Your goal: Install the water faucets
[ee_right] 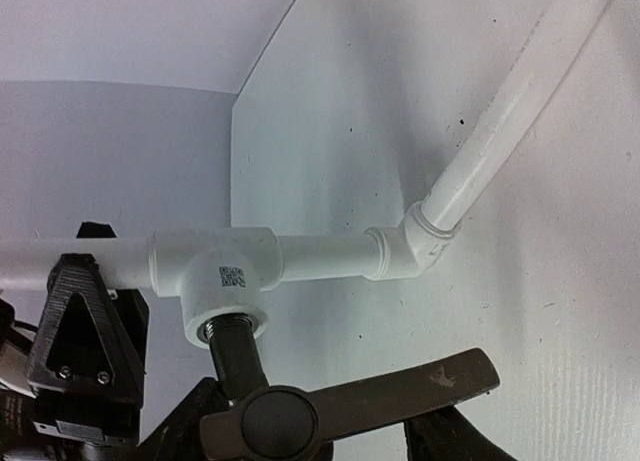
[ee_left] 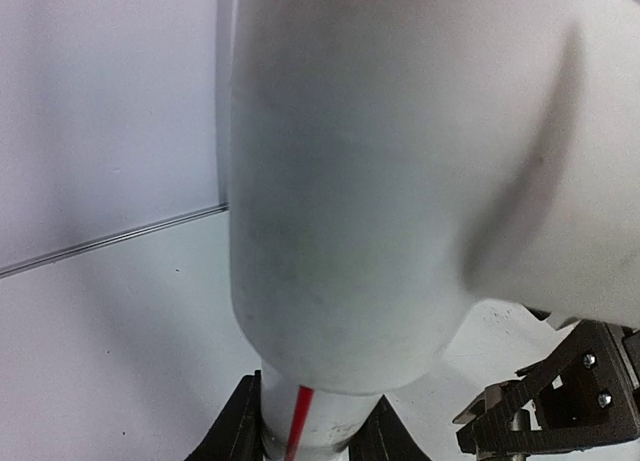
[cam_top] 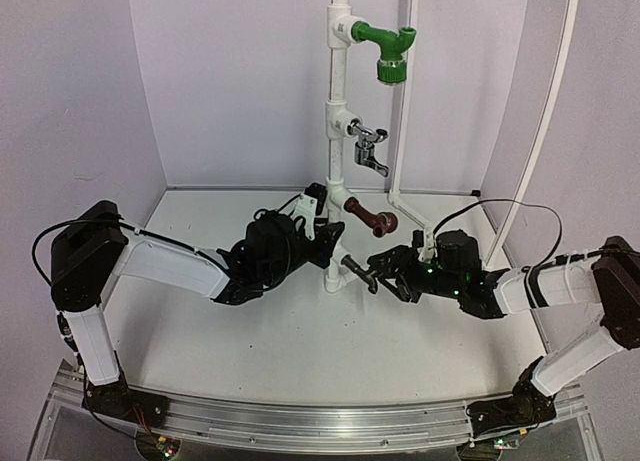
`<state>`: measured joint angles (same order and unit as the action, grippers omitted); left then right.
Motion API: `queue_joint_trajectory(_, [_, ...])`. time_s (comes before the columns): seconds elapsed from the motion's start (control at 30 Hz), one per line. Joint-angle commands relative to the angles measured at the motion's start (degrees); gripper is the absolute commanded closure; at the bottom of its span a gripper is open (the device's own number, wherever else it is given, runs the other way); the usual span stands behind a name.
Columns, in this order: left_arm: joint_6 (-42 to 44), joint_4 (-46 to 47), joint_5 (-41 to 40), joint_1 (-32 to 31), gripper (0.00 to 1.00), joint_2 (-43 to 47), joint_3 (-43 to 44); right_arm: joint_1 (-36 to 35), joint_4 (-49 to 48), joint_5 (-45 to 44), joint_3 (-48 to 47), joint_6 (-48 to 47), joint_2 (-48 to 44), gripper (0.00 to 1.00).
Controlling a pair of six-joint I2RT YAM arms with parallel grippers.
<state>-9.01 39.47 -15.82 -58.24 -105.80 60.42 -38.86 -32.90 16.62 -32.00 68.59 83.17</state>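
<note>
A white upright pipe carries a green faucet, a silver faucet and a brown faucet on its tees. The dark grey-black faucet sits at the lowest tee with its threaded end in the socket. Its lever handle points down. My right gripper is open around this faucet's body, one finger on each side, as the right wrist view shows. My left gripper is shut on the pipe just above the lowest tee.
A thinner white pipe runs down the back and bends with an elbow toward the lowest tee. A white tube leans at the right wall. White walls close in the back and both sides.
</note>
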Motion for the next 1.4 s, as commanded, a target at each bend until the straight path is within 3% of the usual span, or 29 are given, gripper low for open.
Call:
queue_joint_trajectory(0.0, [-4.7, -9.8, -0.5, 0.0, 1.00, -2.1, -0.9, 2.2, 25.9, 4.6, -7.3, -27.3, -3.1, 0.36])
queue_joint_trajectory(0.07, [-4.7, -9.9, -0.5, 0.0, 1.00, -2.1, -0.9, 2.2, 35.5, 1.0, -9.3, -38.2, -8.0, 0.30])
queue_joint_trajectory(0.2, [-4.7, -9.9, -0.4, 0.0, 1.00, -2.3, -0.6, 2.2, 43.7, -6.5, -8.9, -55.0, -17.2, 0.09])
queue_joint_trajectory(0.3, [-4.6, -10.1, -0.3, 0.0, 1.00, -2.4, -0.3, 2.0, 45.6, -6.6, -10.2, -63.3, -20.9, 0.06])
queue_joint_trajectory(0.4, [-4.6, -10.2, -0.5, 0.0, 1.00, -2.3, -0.4, -1.7, 42.9, -4.2, -10.1, -75.2, -22.4, 0.06])
queue_joint_trajectory(0.53, [-4.6, -10.4, -0.7, 0.0, 1.00, -2.2, -0.6, -12.4, 36.7, -13.1, -8.1, -96.2, -21.5, 0.03])
queue_joint_trajectory(0.67, [-4.7, -10.5, -0.7, 0.0, 1.00, -2.4, -0.4, -16.0, 24.2, -20.2, -5.8, -107.6, -18.7, 0.02])
queue_joint_trajectory(0.9, [-4.3, -10.5, -0.6, -0.1, 1.00, -2.5, -0.2, -16.0, 13.2, -24.9, -6.7, -113.9, -8.4, 0.02])
queue_joint_trajectory(1.07, [-4.3, -10.5, -0.1, 0.0, 1.00, -2.6, -0.1, -16.0, 4.2, -28.9, -5.0, -112.8, -4.8, 0.07])
queue_joint_trajectory(1.37, [-4.0, -10.5, -0.2, 0.0, 1.00, -2.3, -0.3, -16.0, -2.6, -33.4, -1.3, -97.2, -0.5, 0.34])
